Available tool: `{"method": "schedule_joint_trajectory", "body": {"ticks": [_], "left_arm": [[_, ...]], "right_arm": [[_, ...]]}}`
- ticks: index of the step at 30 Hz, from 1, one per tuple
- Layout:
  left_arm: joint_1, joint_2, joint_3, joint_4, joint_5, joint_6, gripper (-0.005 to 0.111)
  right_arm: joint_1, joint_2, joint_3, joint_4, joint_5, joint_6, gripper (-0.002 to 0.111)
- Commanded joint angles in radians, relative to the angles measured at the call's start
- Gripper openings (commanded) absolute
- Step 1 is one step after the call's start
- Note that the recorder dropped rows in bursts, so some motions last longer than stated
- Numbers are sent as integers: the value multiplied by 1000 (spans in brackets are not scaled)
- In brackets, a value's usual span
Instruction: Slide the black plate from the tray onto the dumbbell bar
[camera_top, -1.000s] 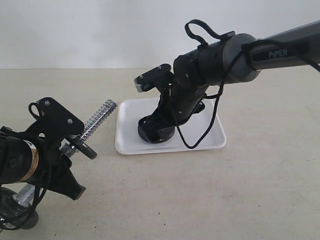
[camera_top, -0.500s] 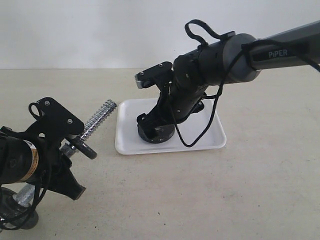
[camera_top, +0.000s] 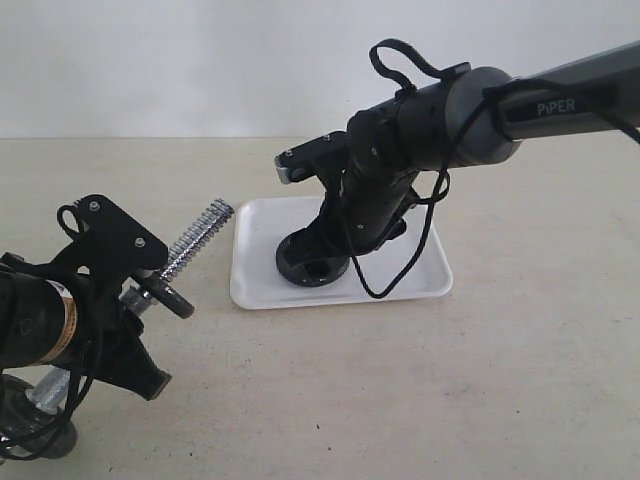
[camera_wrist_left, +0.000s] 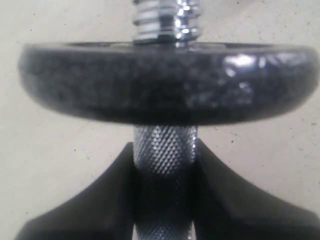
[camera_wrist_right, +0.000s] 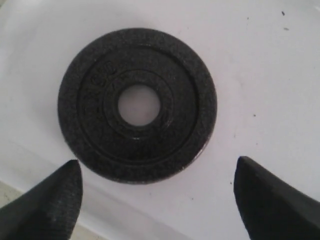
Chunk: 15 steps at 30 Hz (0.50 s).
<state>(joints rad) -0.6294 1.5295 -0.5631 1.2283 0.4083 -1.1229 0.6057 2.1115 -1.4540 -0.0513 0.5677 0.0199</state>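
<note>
On a beige tabletop (camera_top: 500, 400) before a white wall (camera_top: 150, 60), the black plate (camera_wrist_right: 137, 105) is laid flat left of the middle of the tray (camera_top: 420, 285), just beneath the right gripper (camera_wrist_right: 157, 195), whose jaws are spread, while the dumbbell bar (camera_top: 195, 240) is pinched by the left gripper (camera_wrist_left: 165, 200), threaded end aimed at the tray.

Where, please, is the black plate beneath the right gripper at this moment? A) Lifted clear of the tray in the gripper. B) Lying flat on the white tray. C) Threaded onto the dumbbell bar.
B: the black plate lies flat on the tray, white showing through its hole, and the right gripper is open.
</note>
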Motion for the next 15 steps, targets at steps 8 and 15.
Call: {"method": "schedule_joint_trajectory", "body": {"ticks": [8,15], "left_arm": [[2,-45,-30,42,34,-13,4],[2,-45,-30,42,34,-13,4]], "right_arm": [[-7,-5,-4,-11,154,-66,77],[-7,-5,-4,-94,351,-304,77]]}}
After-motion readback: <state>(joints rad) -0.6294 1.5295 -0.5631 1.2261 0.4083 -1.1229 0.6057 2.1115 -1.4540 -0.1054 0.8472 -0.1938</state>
